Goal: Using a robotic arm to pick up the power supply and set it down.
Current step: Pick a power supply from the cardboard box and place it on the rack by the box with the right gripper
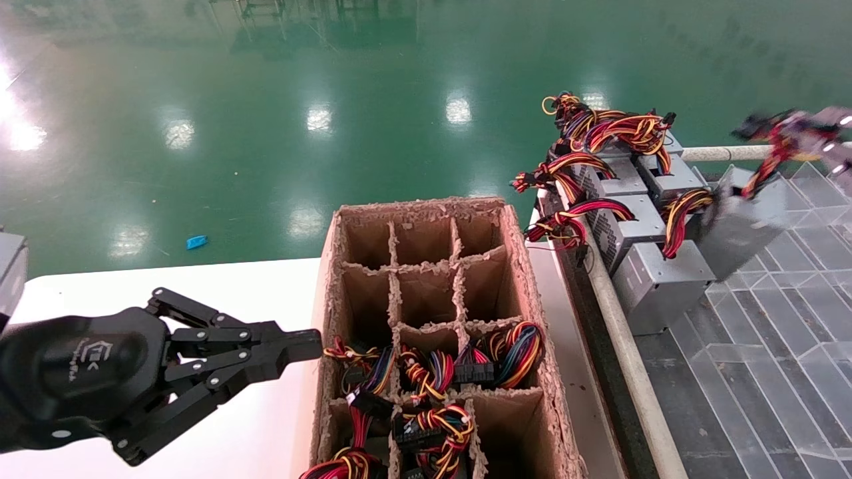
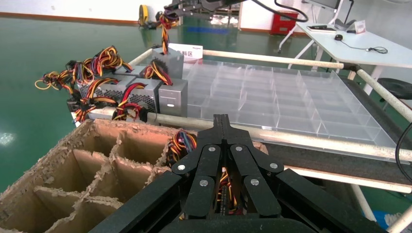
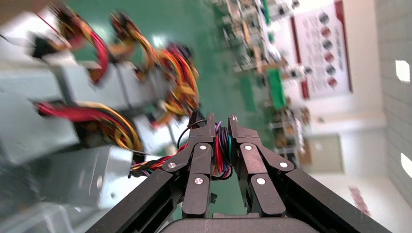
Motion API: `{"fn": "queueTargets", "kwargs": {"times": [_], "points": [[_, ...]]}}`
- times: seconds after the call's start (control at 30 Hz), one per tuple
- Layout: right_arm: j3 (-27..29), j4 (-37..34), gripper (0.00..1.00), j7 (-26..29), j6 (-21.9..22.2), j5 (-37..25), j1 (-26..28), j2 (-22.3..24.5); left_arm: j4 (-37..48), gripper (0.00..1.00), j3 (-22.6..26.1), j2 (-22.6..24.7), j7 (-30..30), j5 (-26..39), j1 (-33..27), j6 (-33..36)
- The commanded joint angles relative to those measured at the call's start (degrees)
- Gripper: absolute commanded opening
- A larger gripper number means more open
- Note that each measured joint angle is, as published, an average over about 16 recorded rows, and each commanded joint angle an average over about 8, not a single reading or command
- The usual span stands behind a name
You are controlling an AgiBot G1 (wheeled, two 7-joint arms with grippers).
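Over the clear divided tray (image 1: 792, 372) at the far right of the head view, the right claw (image 3: 221, 127) has a supply (image 1: 742, 223) off the surface, hanging tilted by its wire bundle (image 3: 222, 153). The right wrist view shows the fingers closed tight on those red, purple and black wires, with the grey box (image 3: 73, 174) dangling just below and beside them. So I judge the pick done and the carry under way; what is left is to lower the box into the tray and let go.

Other supplies (image 1: 639, 219) stand in a tight row at the tray's near-left edge, against a pale rail (image 1: 626, 346), their wires spilling over the top. The carried one hangs just beside that row, apart from the tray floor as far as I can tell.

The left claw (image 1: 303, 349) is parked well above the white table (image 1: 233, 286), fingers pressed together and holding nothing, its tips just beside the brown divided carton (image 1: 519, 266). That carton's near cells hold wire bundles; its far cells show bare cardboard.

Beyond lies a glossy green floor (image 1: 333, 80) with lamp reflections and a small blue scrap (image 1: 196, 241). The left wrist view adds a white desk (image 2: 369, 48) and a red cabinet (image 2: 282, 22) farther back.
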Motion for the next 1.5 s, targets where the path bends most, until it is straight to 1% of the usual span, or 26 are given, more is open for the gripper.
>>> {"fn": "queueTargets", "kwargs": {"times": [0.03,0.13,0.23,0.43,0.63,0.77,0.87,1.0,1.23,1.37,1.5], "points": [[0.39,-0.07,0.00,-0.93,-2.97,1.73,0.08,0.17,0.00,0.00,0.00,0.00,0.00,0.00,0.00,0.00],[0.50,-0.26,0.00,-2.02,-3.50,2.27,-0.16,-0.57,0.00,0.00,0.00,0.00,0.00,0.00,0.00,0.00],[0.43,-0.40,0.00,-2.81,-2.05,1.83,-0.47,-1.74,0.00,0.00,0.00,0.00,0.00,0.00,0.00,0.00],[0.05,-0.52,0.00,-3.48,3.14,-0.22,-0.96,-4.29,0.00,0.00,0.00,0.00,0.00,0.00,0.00,0.00],[-1.07,-0.52,0.00,-2.82,9.10,-3.17,-1.77,-6.21,0.00,0.00,0.00,0.00,0.00,0.00,0.00,0.00],[-2.02,-0.39,0.00,-1.33,12.58,-5.21,-2.00,-6.50,0.00,0.00,0.00,0.00,0.00,0.00,0.00,0.00],[-2.54,-0.21,0.00,0.08,13.76,-6.17,-1.71,-5.98,0.00,0.00,0.00,0.00,0.00,0.00,0.00,0.00],[-2.81,0.02,0.00,1.47,13.21,-6.45,-1.14,-4.62,0.00,0.00,0.00,0.00,0.00,0.00,0.00,0.00],[-2.06,0.18,0.00,1.78,9.71,-4.78,-0.91,-1.80,0.00,0.00,0.00,0.00,0.00,0.00,0.00,0.00],[-1.07,0.18,0.00,1.16,6.04,-2.33,-1.13,0.16,0.00,0.00,0.00,0.00,0.00,0.00,0.00,0.00],[0.13,0.04,0.00,0.23,0.57,1.22,-1.54,2.89,0.00,0.00,0.00,0.00,0.00,0.00,0.00,0.00]]}}
